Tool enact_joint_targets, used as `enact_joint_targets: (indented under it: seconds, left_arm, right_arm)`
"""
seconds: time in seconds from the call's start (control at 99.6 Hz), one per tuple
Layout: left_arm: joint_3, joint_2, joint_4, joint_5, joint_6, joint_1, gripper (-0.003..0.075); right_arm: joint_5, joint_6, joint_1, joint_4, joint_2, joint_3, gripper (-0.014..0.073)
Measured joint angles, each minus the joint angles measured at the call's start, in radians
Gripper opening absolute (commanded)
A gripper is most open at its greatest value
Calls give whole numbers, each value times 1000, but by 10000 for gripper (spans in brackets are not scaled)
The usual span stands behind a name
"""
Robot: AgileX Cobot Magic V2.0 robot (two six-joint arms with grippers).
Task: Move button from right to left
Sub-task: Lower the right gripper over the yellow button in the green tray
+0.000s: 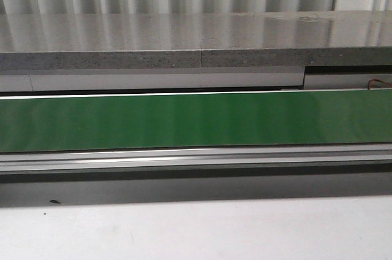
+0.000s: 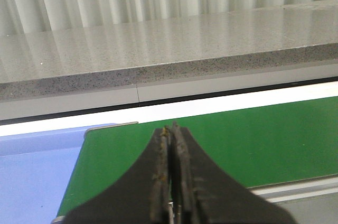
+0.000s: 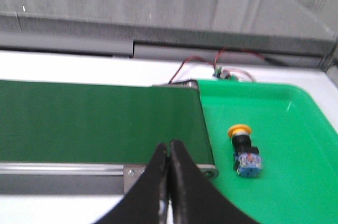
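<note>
The button (image 3: pixel 243 150) lies on its side in a bright green tray (image 3: pixel 285 176), just past the right end of the dark green belt (image 3: pixel 95 123). Its yellow cap points away from me and the blue contact block faces me. My right gripper (image 3: pixel 169 145) is shut and empty, hovering over the belt's end, a short way to the side of the button. My left gripper (image 2: pixel 170 128) is shut with nothing in it, above the belt's left end (image 2: pixel 232 139). The front view shows only the belt (image 1: pixel 196 119), with no gripper and no button.
A pale blue tray (image 2: pixel 31 176) sits past the belt's left end. A grey stone ledge (image 1: pixel 196 39) runs behind the belt. Red and black wires with a small board (image 3: pixel 224 71) lie behind the green tray. A metal rail (image 1: pixel 196 157) borders the belt in front.
</note>
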Motion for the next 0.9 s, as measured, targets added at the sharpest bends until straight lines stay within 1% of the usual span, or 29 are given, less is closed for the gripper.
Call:
enact_joint_targets:
  seconds: [0.221,0.351,0.402,0.452,0.522,0.572,0.592,0.643,0.713,0.753,0.904]
  left_arm:
    - [0,0,0,0,0,0,-21]
    - [0,0,0,0,0,0,-21]
    - [0,0,0,0,0,0,-21]
    - [0,0,0,0,0,0,-21]
    - [0,0,0,0,0,0,-21]
    - [0,0,0,0,0,0,-21]
    - [0,0,0,0,0,0,-21]
    - [0,0,0,0,0,0,-21]
    - [0,0,0,0,0,0,-21]
    - [0,0,0,0,0,0,-21]
    - [0,0,0,0,0,0,-21]
  right_arm:
    - [70,0,0,10,208,-125,-67]
    - [161,0,0,38,341,-220,-61]
    - [199,0,0,45,409,-253,-42]
    - [235,0,0,53,471,-286,-1]
    - [279,0,0,69,554,-329,99]
    - [301,0,0,78,609,-358,218]
    - [310,0,0,87,633,-370,251]
    - [328,0,0,92,686,-396,385]
    - [350,0,0,106,754,-433,511]
    - [360,0,0,111,789,-455,532]
    - [406,0,0,119,887,-525,491]
